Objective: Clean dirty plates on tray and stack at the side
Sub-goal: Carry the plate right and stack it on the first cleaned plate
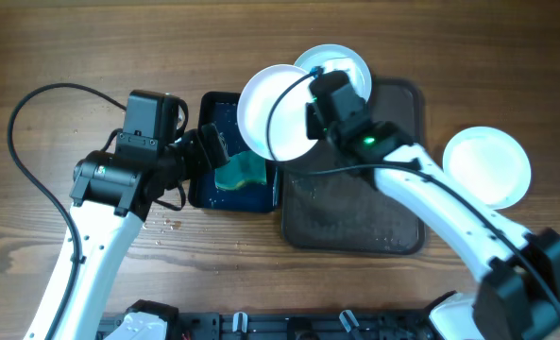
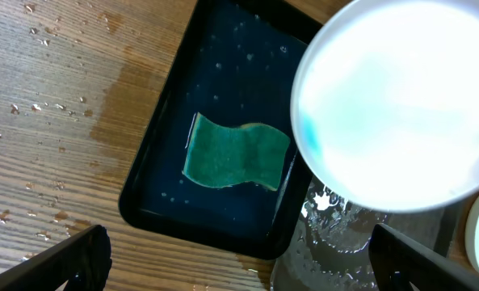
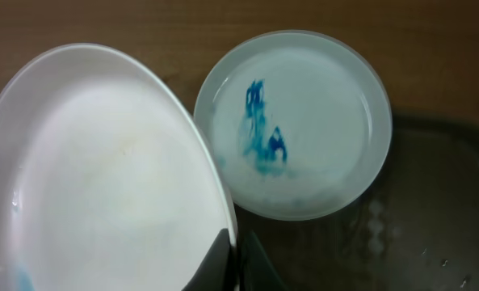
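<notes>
Plate point(image 1: 278, 111), tilted, is hanging at the upper centre of the overhead frame, above the seam between the small black basin point(image 2: 154, 174) and the large dark tray point(image 1: 393, 217). The right gripper point(image 3: 233, 260) is pinching its rim at a single point, closed down to the rim's thickness. A faint blue smear is showing at the plate's lower left edge in the right wrist view. The left gripper point(image 2: 243, 257) is hanging wide open and empty over the green sponge point(image 2: 235, 153), which is lying in shallow water in the basin. A second plate point(image 3: 296, 121), carrying a blue stain, is sitting on the tray at the upper centre. A clean plate point(image 1: 487, 165) is resting on the surface point(image 1: 72, 47) at the right.

Risks: the thin edge grip is giving little resistance to twisting, so scrubbing pressure could swing the plate or slip it loose onto the stained plate beneath. Droplets point(image 2: 29, 105) are wetting the surface at the upper left of the left wrist view, and a dripping sponge could spread more.
</notes>
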Motion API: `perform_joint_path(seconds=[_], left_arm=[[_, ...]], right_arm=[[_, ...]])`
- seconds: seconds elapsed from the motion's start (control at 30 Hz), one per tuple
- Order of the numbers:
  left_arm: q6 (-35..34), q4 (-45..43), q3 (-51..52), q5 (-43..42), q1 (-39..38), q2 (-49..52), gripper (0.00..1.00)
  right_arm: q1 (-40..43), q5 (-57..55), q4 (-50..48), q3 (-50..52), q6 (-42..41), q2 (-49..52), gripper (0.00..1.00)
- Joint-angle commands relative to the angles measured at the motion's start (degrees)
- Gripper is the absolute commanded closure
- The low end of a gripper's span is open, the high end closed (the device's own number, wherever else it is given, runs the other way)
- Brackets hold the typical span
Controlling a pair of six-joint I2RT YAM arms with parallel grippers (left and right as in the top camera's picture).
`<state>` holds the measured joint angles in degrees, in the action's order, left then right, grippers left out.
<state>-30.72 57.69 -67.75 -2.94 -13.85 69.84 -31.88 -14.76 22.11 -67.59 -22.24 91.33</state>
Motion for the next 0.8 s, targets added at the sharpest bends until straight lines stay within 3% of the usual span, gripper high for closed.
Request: perform_joint_path(seconds=[0.0,0.13,0.27,0.5,0.67,0.73,0.77], left_arm=[[0.46,0.02,-0.57,-0.66,0.24,-0.46,0.0],[0.46,0.02,-0.57,-0.66,0.24,-0.46,0.0],[0.44,0.02,-0.57,-0.66,0.24,-0.46,0.0],[0.46,0.02,-0.57,-0.66,0.24,-0.46,0.0],[0.46,0.02,-0.57,-0.66,0.24,-0.46,0.0],[0.46,0.02,-0.57,-0.66,0.24,-0.46,0.0],[0.46,0.02,-0.57,-0.66,0.24,-0.46,0.0]], right_arm=[[5.79,11.76,3.56,-0.61,-6.86,-9.88,0.96],[17.77,12.26,13.44,-0.61,-6.88,-16.65,0.96],[34.14,12.26,23.04,-0.22,-6.1,-16.33,0.96],[58.9,12.24,25.35,0.04,-3.21,-2.6,0.96],[66.86,16.35,24.5,0.04,-3.02,5.57,0.96],[67.08,18.25,25.07,0.04,-0.24,6.82,0.86],[66.64,18.23,25.46,0.04,0.63,6.64,0.63]])
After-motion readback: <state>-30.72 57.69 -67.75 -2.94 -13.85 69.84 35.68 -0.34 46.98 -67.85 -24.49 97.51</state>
